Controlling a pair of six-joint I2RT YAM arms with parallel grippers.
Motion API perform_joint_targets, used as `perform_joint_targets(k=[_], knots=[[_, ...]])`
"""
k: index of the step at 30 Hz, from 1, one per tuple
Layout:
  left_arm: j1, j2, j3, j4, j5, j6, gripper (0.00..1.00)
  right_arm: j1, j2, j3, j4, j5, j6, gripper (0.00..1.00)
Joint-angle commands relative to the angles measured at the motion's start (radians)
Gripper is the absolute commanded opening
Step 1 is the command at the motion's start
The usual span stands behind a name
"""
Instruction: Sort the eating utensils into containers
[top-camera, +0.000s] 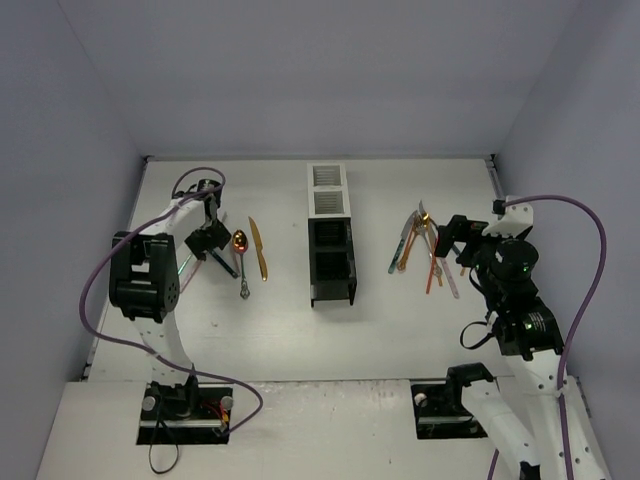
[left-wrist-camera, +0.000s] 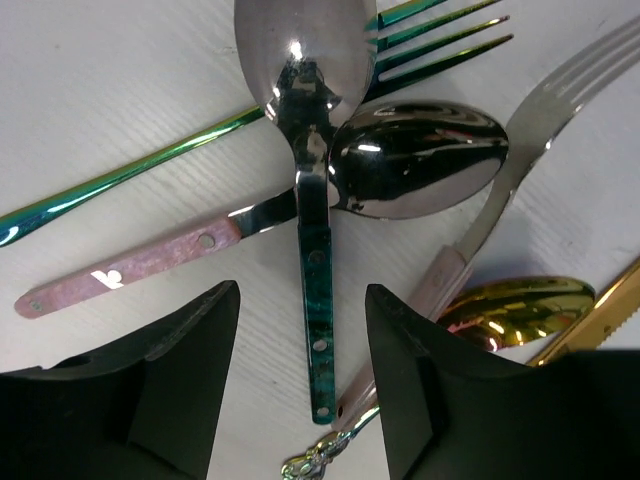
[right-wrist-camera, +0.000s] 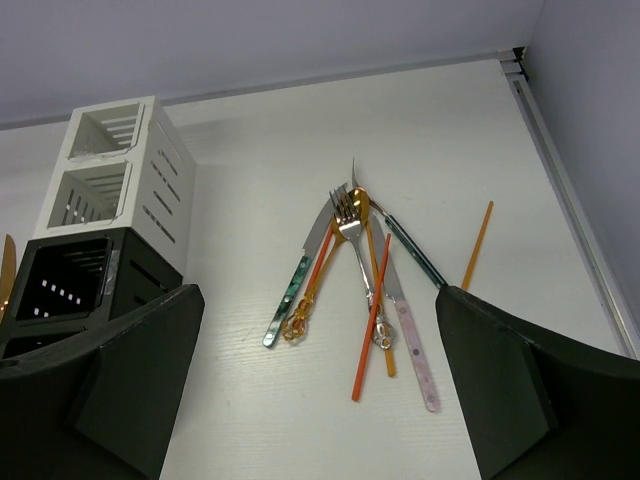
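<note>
My left gripper is low over the left heap of utensils. Its jaws stand open astride the handle of a teal-handled spoon, with a gap on both sides. Around it lie a pink-handled spoon, a pink-handled fork, an iridescent green fork, a gold spoon and a gold knife. The containers stand mid-table, white bins far, black bins near. My right gripper hangs open above the right heap: a teal-handled knife, an orange stick-handled piece and a pink-handled knife.
Grey walls close the table on the left, far and right sides. Purple cables loop beside each arm. Black base brackets sit at the near edge. A lone orange stick lies right of the right heap.
</note>
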Motion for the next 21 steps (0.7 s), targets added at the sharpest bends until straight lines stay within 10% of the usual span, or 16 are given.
perform_joint_targets(k=[1,21], knots=[[0.015,0.013,0.055,0.027,0.005,-0.012,0.49,0.010,0.002,0.001,0.044,0.011,-0.010,1.00],[0.048,0.017,0.030,0.071,0.010,0.016,0.00,0.010,0.004,0.008,0.018,-0.003,-0.008,1.00]])
